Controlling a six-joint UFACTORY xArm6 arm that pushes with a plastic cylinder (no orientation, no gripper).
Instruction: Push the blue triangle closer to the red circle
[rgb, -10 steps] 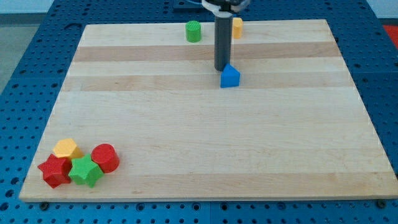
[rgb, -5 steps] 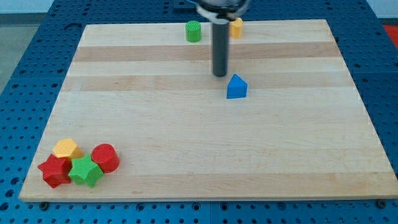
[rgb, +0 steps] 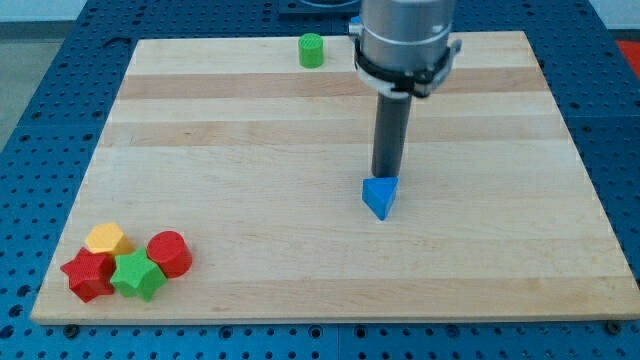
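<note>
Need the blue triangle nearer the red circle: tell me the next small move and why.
Probably shift my tip round to the blue triangle's right side, then push leftward and down: the tip sits just above it, while the red circle lies at the view's bottom left.

- table (rgb: 300, 230): pale wood, lengthwise bands alternating lighter and darker
- base around the table (rgb: 30, 150): blue, regular grid of dark holes
- blue triangle (rgb: 380, 196): bright solid blue
- red circle (rgb: 170, 253): solid red
- red star (rgb: 88, 275): same red
- green star (rgb: 137, 276): bright green
- yellow hexagon (rgb: 106, 239): yellow-orange
- green cylinder (rgb: 312, 49): green
- my tip (rgb: 383, 177): dark grey rod, silver-grey housing with black band above
</note>
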